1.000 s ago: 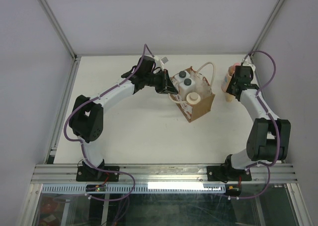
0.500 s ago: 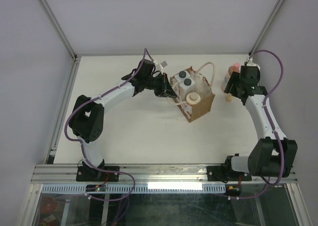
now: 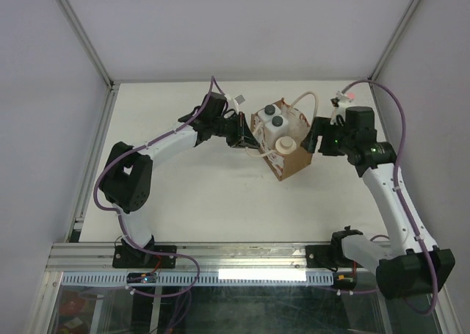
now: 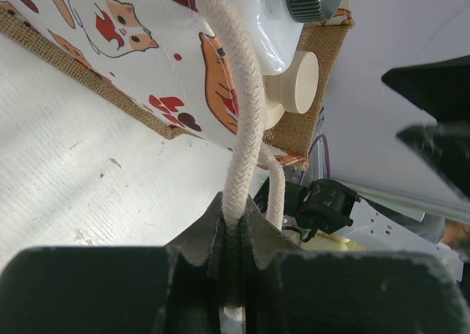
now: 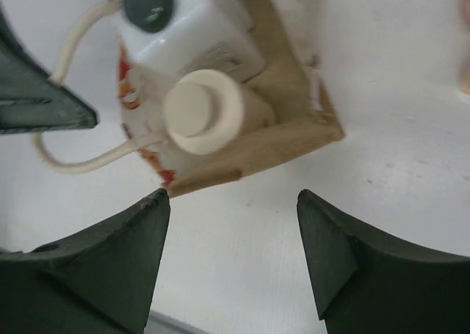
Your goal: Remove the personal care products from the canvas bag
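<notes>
Two white bottles and a cream bottle sat inside the canvas bag, left tool pinching its rope handle, right tool spread and empty just right of the bag, extraction apparently mid-way, next move probably needing a descent onto the cream bottle.

By the table's far right corner, the right arm hides the peach bottle except its pink cap. The bag hides the other bottles' lower bodies.
</notes>
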Tool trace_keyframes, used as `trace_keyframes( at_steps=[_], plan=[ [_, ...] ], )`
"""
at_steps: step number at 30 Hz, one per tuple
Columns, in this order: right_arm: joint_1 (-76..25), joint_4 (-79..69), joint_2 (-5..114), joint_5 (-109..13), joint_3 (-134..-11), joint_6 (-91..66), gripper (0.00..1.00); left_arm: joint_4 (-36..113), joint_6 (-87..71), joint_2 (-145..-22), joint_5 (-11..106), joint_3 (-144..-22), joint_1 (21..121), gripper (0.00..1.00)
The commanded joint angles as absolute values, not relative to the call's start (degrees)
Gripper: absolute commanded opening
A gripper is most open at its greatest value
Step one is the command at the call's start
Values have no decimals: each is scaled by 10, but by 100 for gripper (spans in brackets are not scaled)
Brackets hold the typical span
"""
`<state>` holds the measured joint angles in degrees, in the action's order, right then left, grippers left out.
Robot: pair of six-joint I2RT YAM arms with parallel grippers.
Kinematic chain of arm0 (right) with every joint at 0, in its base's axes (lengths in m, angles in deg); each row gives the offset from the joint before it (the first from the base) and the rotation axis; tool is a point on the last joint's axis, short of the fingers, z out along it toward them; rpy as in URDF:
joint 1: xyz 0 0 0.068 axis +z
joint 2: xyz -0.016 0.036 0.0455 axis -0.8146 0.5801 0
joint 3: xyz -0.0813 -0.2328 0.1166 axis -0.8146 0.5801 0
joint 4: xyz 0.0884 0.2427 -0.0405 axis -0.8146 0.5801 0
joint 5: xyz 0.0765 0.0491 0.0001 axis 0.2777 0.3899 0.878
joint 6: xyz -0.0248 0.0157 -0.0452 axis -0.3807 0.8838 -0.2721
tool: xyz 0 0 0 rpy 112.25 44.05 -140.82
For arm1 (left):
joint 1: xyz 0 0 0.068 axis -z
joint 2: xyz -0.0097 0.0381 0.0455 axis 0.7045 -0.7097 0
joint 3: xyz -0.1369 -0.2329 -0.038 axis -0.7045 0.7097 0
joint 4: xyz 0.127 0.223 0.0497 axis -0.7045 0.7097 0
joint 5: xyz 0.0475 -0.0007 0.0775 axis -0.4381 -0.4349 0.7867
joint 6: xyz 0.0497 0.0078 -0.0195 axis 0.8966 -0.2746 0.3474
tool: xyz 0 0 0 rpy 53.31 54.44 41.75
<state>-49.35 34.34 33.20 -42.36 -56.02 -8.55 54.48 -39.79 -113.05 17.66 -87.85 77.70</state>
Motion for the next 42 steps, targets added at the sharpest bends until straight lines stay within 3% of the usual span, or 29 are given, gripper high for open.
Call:
trace_keyframes(
  at_steps=[1,11,22,33,42],
  plan=[
    [-391,346,372,-420,-638,-116,73,522,-410,-1100,159,-877,775,0],
    [-291,355,490,-537,-699,-159,71,521,-412,-1096,158,-877,776,0],
    [-268,284,529,-588,-650,-178,70,521,-412,-1099,153,-874,777,0],
    [-257,230,543,-621,-620,-199,55,521,-411,-1104,153,-876,776,0],
    [-255,230,571,-632,-632,-207,54,521,-409,-1108,152,-880,776,0]
  ],
)
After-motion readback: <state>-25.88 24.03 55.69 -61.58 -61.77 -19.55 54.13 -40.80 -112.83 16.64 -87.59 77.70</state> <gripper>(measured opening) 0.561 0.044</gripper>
